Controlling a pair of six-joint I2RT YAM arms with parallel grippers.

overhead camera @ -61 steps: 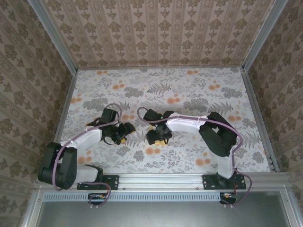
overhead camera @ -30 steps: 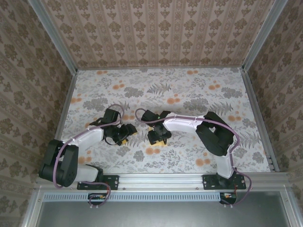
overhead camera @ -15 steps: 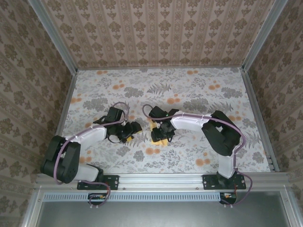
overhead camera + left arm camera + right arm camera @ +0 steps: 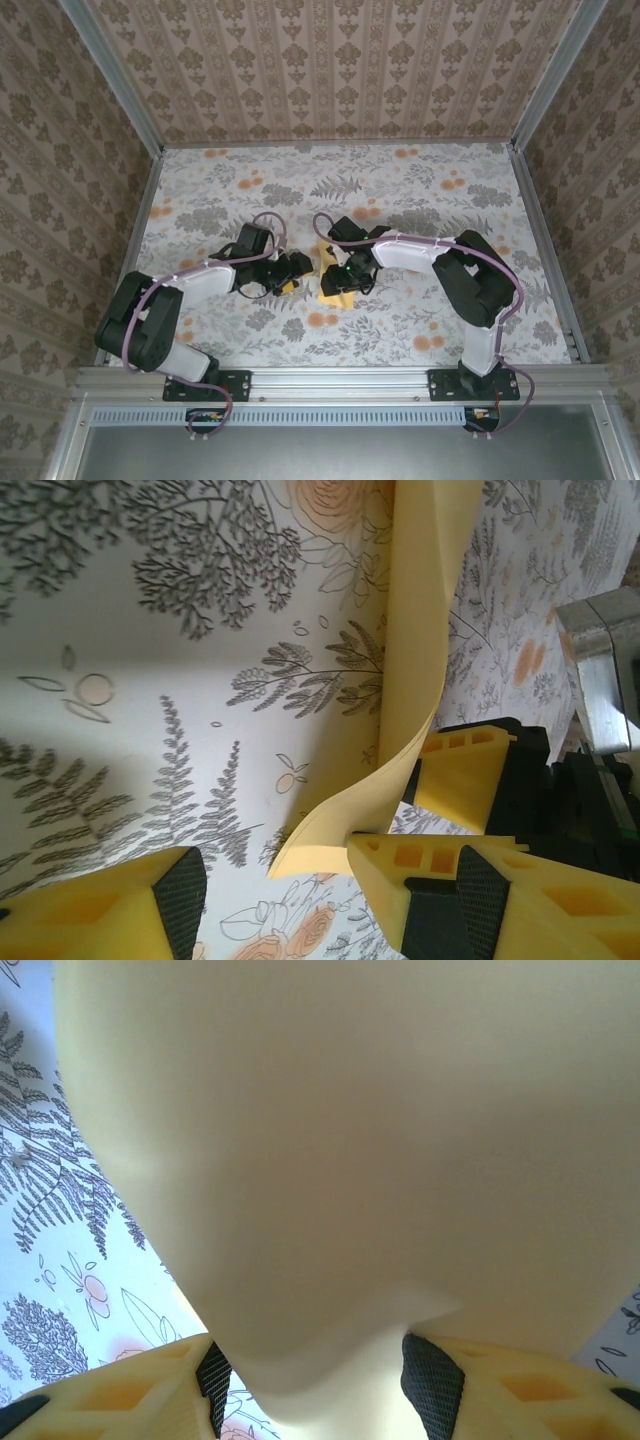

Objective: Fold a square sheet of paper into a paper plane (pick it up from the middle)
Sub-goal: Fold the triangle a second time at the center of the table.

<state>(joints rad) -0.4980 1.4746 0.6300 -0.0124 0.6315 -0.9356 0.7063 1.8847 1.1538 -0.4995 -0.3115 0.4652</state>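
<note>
The yellow-orange sheet of paper (image 4: 335, 296) is folded and lies mid-table between my two grippers. In the left wrist view one flap of the paper (image 4: 420, 630) stands up off the cloth and curls down to a corner between my left fingers. My left gripper (image 4: 270, 872) (image 4: 292, 268) is open, and that corner is clear of both its fingers. My right gripper (image 4: 345, 277) (image 4: 315, 1392) is open, its pads well apart, and the paper (image 4: 330, 1160) sags between them. One right finger (image 4: 465, 775) sits just behind the raised flap.
The table wears a grey floral cloth (image 4: 420, 200) with orange flower blotches. Patterned walls and metal rails (image 4: 545, 240) close in the sides and back. Both arms reach towards the middle, wrists close together.
The left gripper has moved towards the right one over the last two seconds. More of the yellow paper shows beside and below the right gripper, with a flap lifted.
</note>
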